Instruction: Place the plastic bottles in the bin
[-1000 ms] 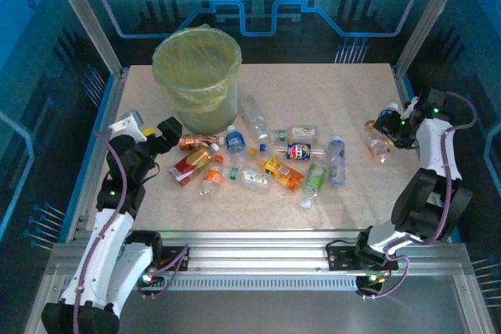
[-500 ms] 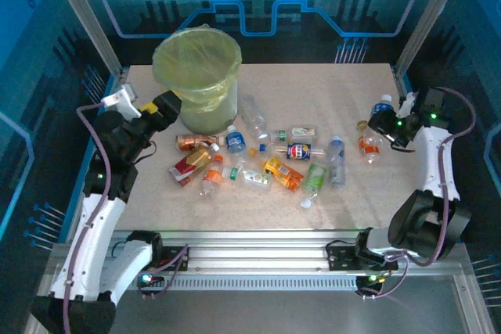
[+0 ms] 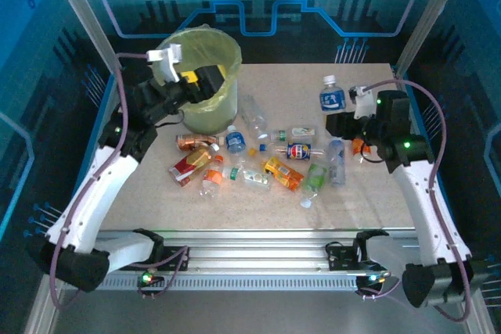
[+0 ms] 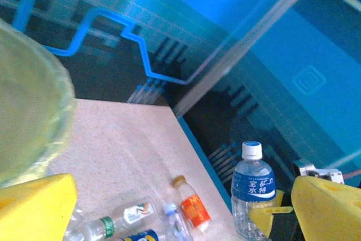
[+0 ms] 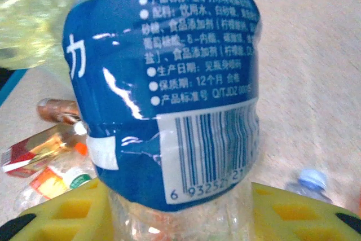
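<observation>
My right pincer (image 3: pixel 341 120) is clamped on a blue-labelled bottle (image 3: pixel 332 96), clear plastic with a white cap, and holds it upright in the air over the right half of the surface (image 3: pixel 250 213). In my right wrist view the label faces the lens, barcode at the bottom, and my yellow fingers (image 5: pixel 62 218) press the bottle's lower body from both sides.

My left pincer (image 3: pixel 207 81) is spread wide with nothing between its jaws. It is raised at the near rim of the bin (image 3: pixel 219 107), which stands at the far left of the surface with a yellow-green bag folded over its edge. From above I cannot judge whether the pincer hangs over the bin's mouth or just short of it. My left wrist view has the bin's rim at the left edge and the held bottle upright at the far right.

The other bottles (image 3: pixel 270 166) lie on their sides in a loose scatter across the middle of the surface, the nearest ones just in front of the bin. A small orange-labelled bottle (image 3: pixel 358 146) lies a little apart from them, close beside my right arm.
</observation>
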Robot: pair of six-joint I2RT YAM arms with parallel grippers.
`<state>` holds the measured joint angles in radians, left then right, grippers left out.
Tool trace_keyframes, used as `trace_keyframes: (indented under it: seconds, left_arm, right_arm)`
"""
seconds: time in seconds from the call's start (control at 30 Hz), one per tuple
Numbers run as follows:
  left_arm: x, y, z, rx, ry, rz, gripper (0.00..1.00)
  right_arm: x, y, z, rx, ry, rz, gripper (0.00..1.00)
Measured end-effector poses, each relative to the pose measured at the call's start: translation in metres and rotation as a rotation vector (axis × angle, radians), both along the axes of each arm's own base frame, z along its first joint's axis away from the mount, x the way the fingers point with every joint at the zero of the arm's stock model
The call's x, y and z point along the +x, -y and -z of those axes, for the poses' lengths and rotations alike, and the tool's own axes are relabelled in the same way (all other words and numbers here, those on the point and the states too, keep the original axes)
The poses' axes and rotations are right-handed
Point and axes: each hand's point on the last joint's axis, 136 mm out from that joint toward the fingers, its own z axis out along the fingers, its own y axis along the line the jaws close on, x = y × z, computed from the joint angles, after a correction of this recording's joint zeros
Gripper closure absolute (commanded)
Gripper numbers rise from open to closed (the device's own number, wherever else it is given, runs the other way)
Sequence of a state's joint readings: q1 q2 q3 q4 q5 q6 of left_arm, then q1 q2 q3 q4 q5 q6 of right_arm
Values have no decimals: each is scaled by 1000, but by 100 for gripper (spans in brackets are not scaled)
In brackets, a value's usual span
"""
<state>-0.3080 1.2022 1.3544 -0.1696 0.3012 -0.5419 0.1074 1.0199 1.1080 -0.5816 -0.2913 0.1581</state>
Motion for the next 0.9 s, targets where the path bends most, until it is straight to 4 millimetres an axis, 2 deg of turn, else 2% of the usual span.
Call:
trace_keyframes:
  seconds: [0.13,0.3,0.5,0.67,0.83,0.9]
  left_arm:
    - [5,39,4,44,-15,126,1]
    - [1,96,15,91,-26,291,1]
    - [0,146,22,110,-26,420,3]
    - [2,164,30,108,-40,463,15]
    - [4,166,29,104,-39,469,28]
    - [3,167,28,100,-36,470,36]
  right_arm:
    - [-9,-20,-13,-1,98,-87,55]
    - [-13,-44,-26,13,171,-178,54]
    - [-19,-73,-33,30,214,-275,54]
    - [-20,-91,-26,27,202,-330,54]
    - [-20,-102,-19,15,189,-360,54]
    - [-20,-105,-18,11,188,-366,53]
